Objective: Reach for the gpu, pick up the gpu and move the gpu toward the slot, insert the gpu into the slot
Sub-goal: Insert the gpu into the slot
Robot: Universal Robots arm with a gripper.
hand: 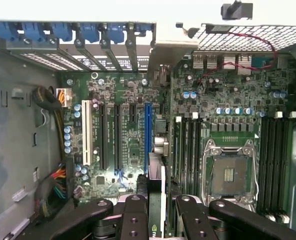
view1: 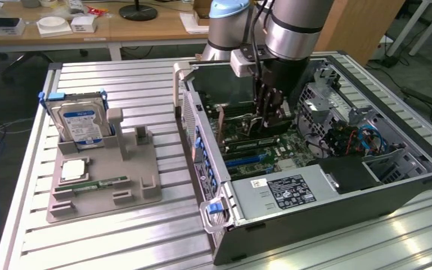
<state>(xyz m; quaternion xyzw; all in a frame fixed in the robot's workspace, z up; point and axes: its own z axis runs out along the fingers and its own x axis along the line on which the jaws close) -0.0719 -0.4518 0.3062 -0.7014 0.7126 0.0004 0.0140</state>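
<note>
We see the arm reaching down into the open computer case (view1: 328,185), which lies on its side on the slatted aluminium bench (view1: 126,236). The pincer (view1: 265,115) hangs just above the motherboard (view1: 272,152), and it is clenched on the gpu (view1: 221,126), the thin dark card standing on edge between its fingers (hand: 135,220). In the wrist view the gpu (hand: 157,170) appears edge-on as a slim pale strip running away from the pincer (hand: 158,215), lined up beside the blue expansion slot (hand: 148,135) and seemingly just above it; we cannot tell whether its lower edge already touches the slot.

Relative to the case, the parts holder sits outside it. Beside the case, towards the exterior view's left, a grey parts holder (view1: 99,180) rests on the bench. A silver hard drive (view1: 85,126) with a blue-and-white label stands upright in the holder's far end, and a small green memory stick (view1: 99,183) lies flat in a groove nearer the holder's front, with a square silver chip (view1: 75,169) just behind it.

Inside the case, the empty processor socket (hand: 230,172) sits beside the memory slots (hand: 188,145), and a white slot (hand: 86,132) lies further from the gpu than the blue one. Blue latches (hand: 63,31) line the rear wall of the case.
</note>
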